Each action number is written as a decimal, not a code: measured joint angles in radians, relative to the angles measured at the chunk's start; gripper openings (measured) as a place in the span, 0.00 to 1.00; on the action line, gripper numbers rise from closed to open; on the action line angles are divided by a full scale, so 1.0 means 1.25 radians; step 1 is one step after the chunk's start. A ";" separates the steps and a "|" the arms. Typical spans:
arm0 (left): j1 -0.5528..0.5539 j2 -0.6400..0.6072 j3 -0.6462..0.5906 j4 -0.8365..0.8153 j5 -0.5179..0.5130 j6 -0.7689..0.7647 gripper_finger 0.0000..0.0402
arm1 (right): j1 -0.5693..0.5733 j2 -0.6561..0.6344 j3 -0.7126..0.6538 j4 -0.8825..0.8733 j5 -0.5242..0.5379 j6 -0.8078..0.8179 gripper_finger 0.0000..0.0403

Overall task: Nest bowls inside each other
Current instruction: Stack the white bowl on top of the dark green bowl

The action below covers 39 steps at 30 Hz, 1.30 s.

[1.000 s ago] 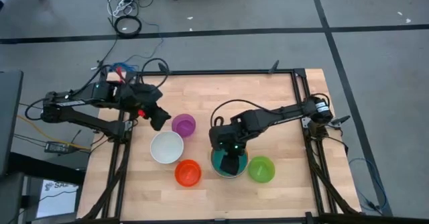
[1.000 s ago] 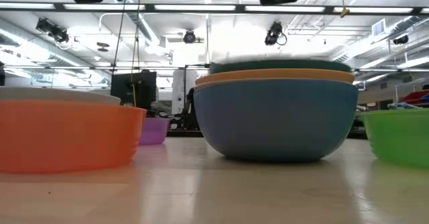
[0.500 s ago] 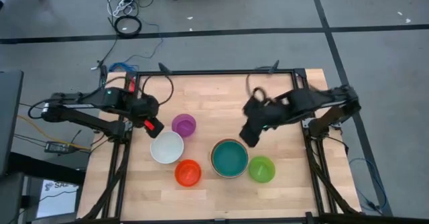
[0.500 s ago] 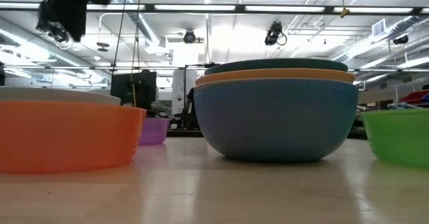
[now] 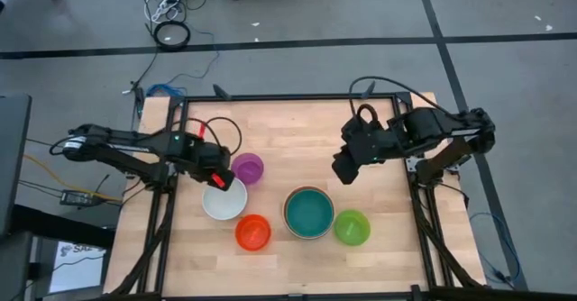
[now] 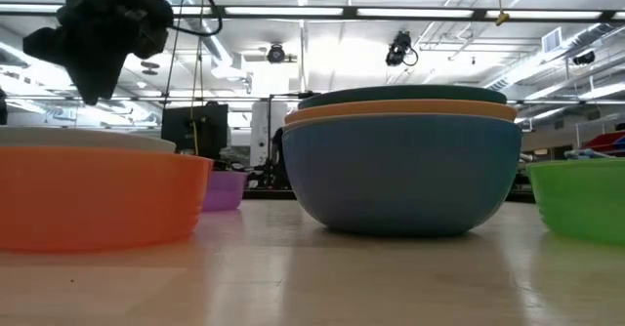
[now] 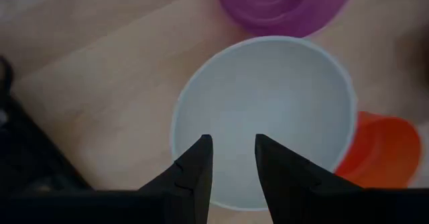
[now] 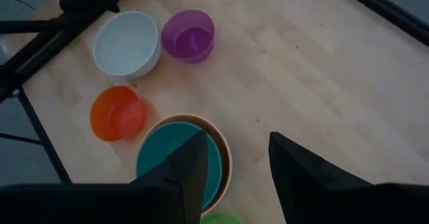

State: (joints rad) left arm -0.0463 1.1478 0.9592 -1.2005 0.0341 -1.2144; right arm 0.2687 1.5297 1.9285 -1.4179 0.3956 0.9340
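A teal bowl sits nested in an orange bowl, which sits in a blue bowl at the near middle. A white bowl, a purple bowl, a red-orange bowl and a green bowl each stand alone on the table. My left gripper hangs open over the white bowl, pointing down, above its rim. My right gripper is open and raised, off to the far right of the stack.
The wooden table shows bare wood across its far half. A black frame rail runs along the far edge. The purple bowl stands close beside the white bowl's far side, and the red-orange bowl close by its near side.
My right gripper has risen from over the teal bowl and drawn back toward the table's far right, turning as it went. My left gripper has come down and toward the near edge, rolling, until it hangs over the white bowl. The bowls have kept their places.
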 joint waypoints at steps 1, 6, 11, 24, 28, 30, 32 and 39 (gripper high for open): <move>0.000 0.008 0.000 -0.016 -0.002 0.002 0.30 | 0.000 0.003 0.000 0.000 -0.003 0.000 0.36; -0.001 0.051 0.000 -0.046 -0.013 0.050 0.30 | 0.000 0.021 -0.001 -0.004 -0.030 -0.009 0.36; -0.001 0.085 0.000 -0.021 -0.014 0.072 0.30 | 0.000 0.039 -0.001 -0.011 -0.054 -0.016 0.36; -0.001 0.135 -0.100 0.064 -0.016 0.110 0.30 | 0.005 0.046 -0.001 -0.014 -0.068 -0.014 0.36; -0.001 0.135 -0.147 0.147 0.027 0.111 0.30 | 0.005 0.046 -0.001 -0.013 -0.068 -0.013 0.36; -0.001 0.135 -0.164 0.194 0.048 0.110 0.30 | 0.005 0.046 -0.001 -0.014 -0.068 -0.012 0.36; -0.001 0.135 -0.171 0.208 0.071 0.110 0.26 | 0.005 0.046 -0.001 -0.014 -0.068 -0.012 0.36; -0.001 0.122 -0.146 0.231 0.088 0.131 0.03 | 0.005 0.046 -0.001 -0.014 -0.068 -0.012 0.36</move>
State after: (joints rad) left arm -0.0479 1.3003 0.7773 -0.9118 0.1447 -1.0505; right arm 0.2749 1.5871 1.9278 -1.4355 0.3111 0.9188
